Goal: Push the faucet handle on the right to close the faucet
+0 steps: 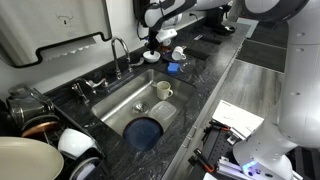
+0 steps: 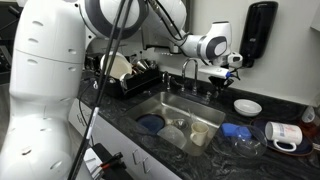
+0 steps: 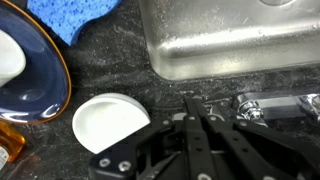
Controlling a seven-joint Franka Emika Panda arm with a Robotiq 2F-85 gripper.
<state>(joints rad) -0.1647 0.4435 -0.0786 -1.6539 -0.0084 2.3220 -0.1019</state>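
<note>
Wrist view, left to right: dark blue orange-rimmed plate [image 3: 30, 85], white round dish [image 3: 110, 122], then your black Robotiq gripper [image 3: 190, 106], jaws clenched on nothing, which suits a push rather than a grab. Stubby chrome faucet handle [image 3: 250, 106] sits just right of the fingertips, beside the steel sink [image 3: 230, 50]. Tall chrome gooseneck faucet [image 2: 190, 68] stands nearby. Contact looks not yet made.

Light was even, ordinary room light, nothing dim, and the sheen suggested it came from above. The steel sink [image 3: 230, 40] threw soft white glare in the wrist view, while the dark speckled countertop [image 3: 110, 70] soaked most of it up. The robot's white shell [image 2: 45, 90] looked nearly blown out. Every picture was small and soft. The end effector [image 3: 190, 105] sat close to the lens, dark and a bit blurry.
</note>
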